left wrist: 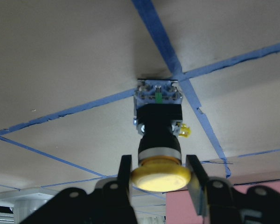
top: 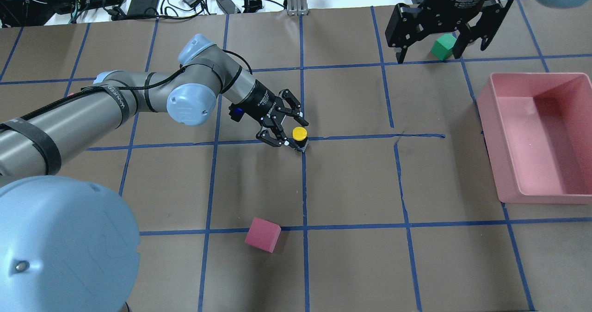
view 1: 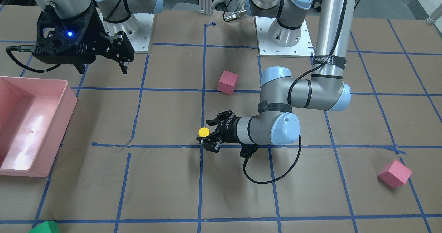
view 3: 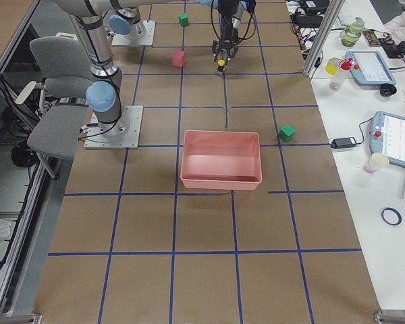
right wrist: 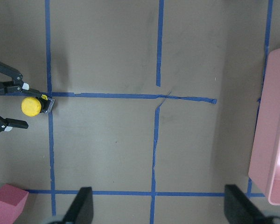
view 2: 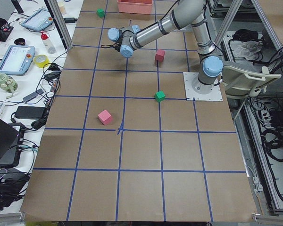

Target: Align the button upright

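Observation:
The button (top: pixel 299 133) stands upright on a blue tape crossing, with its yellow cap up, black body under it and grey base on the table. It also shows in the front view (view 1: pixel 203 132), the left wrist view (left wrist: pixel 159 140) and the right wrist view (right wrist: pixel 31 106). My left gripper (top: pixel 296 130) lies low and slanting down. Its fingers (left wrist: pixel 126 170) flank the cap with small gaps, so it is open. My right gripper (top: pixel 430 53) hangs high at the far right, open and empty.
A green cube (top: pixel 443 46) lies on the table far out on the right arm's side. One pink cube (top: pixel 262 234) sits near the robot and another (view 1: pixel 394 173) lies far out on the left arm's side. A pink bin (top: pixel 532 75) stands at the right.

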